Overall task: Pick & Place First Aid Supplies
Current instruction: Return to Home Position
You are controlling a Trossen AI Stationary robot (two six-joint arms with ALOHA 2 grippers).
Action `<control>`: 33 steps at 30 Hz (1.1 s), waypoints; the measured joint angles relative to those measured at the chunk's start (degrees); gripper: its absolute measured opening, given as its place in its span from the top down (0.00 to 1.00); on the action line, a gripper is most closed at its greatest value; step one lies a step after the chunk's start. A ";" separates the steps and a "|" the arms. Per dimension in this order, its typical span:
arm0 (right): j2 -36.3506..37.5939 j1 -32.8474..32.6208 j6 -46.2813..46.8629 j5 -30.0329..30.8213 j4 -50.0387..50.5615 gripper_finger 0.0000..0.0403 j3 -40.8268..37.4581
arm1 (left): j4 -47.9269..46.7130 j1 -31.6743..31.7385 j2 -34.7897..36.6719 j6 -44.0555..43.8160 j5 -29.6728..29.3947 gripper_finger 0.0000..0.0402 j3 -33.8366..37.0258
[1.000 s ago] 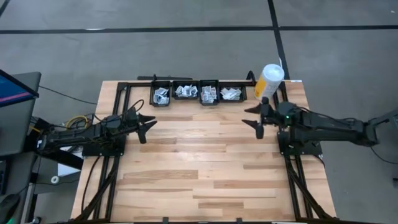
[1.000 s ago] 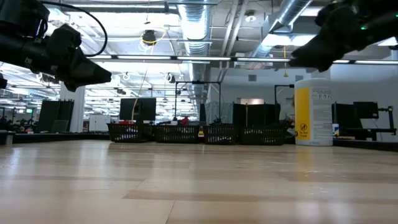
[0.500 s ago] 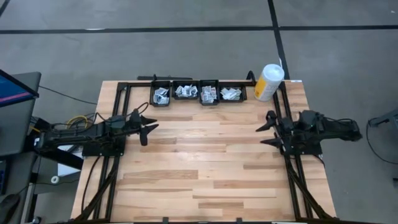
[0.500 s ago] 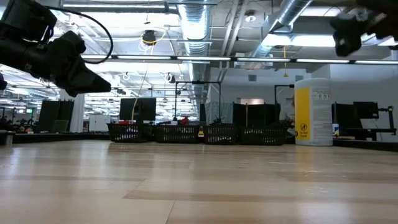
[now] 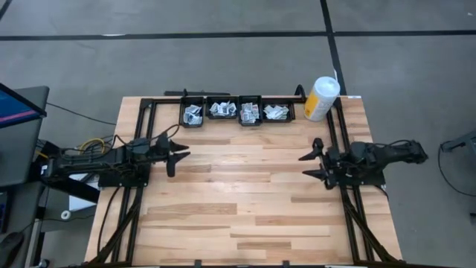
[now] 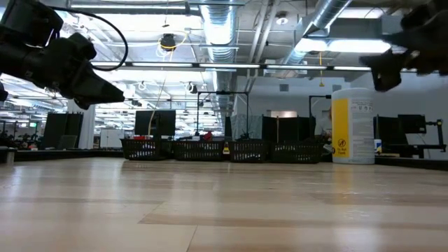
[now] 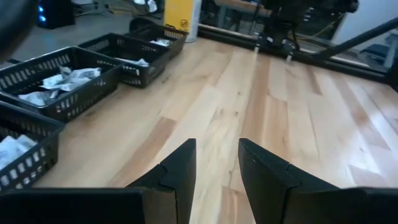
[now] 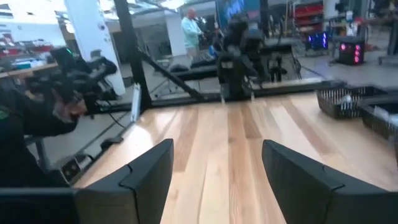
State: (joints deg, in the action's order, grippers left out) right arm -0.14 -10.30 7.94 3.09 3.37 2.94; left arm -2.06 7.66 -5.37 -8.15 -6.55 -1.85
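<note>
- the first aid supplies (image 5: pixel 248 112) are seen lying in the four black bins (image 6: pixel 203 150), set in a row along the far edge of the table (image 5: pixel 238 201); no packet is seen on the bare wood, so the sorting is judged done.
- the left gripper (image 7: pixel 216 142) is held above the left side, fingers parted, nothing gripped.
- the right gripper (image 8: pixel 217 144) is held at the right edge, fingers widely parted and empty, as suits a home pose.
</note>
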 joint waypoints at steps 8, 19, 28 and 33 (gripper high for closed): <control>-0.96 0.27 -1.00 1.94 -4.91 0.41 -2.52 | 1.15 0.00 0.04 0.62 0.92 0.70 0.48; -4.45 2.59 1.13 1.61 -5.13 0.41 -2.56 | 2.34 0.00 -2.39 0.36 0.88 0.70 0.90; -4.44 2.59 1.14 1.47 -5.12 0.41 -2.58 | 2.57 0.00 -6.16 0.23 0.82 0.70 0.92; -4.42 2.59 1.14 1.47 -5.13 0.41 -2.58 | 2.71 0.00 -8.05 0.23 0.84 0.70 0.92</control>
State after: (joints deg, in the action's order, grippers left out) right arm -4.56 -7.70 9.08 4.56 -1.76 0.36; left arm 0.64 7.66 -13.41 -7.92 -5.72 -0.93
